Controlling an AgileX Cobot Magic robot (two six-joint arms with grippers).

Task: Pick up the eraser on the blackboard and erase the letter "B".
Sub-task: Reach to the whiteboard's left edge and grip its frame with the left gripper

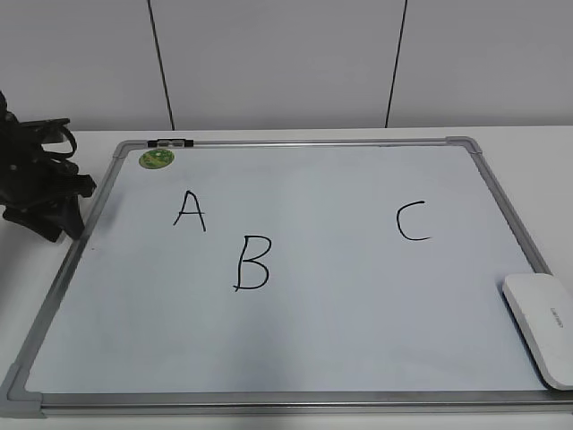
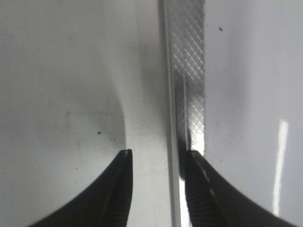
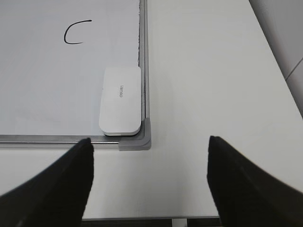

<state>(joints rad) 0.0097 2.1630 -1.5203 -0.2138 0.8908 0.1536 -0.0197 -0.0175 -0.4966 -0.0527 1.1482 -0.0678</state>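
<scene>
My right claw (image 3: 149,182) hangs spread wide over bare table, the eraser (image 3: 121,100) lying in the blackboard's (image 1: 295,331) near right corner (against the frame); my left claw (image 2: 158,189) gapes at the board's edge, the letter "B" (image 1: 252,262) unwiped

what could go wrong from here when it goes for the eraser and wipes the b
The eraser sits tight against the blackboard's frame in the corner, so a finger of the open right gripper may catch the frame instead of closing around it. The letter "B" lies close to the "A", so a wide wipe could smear the A as well.
</scene>
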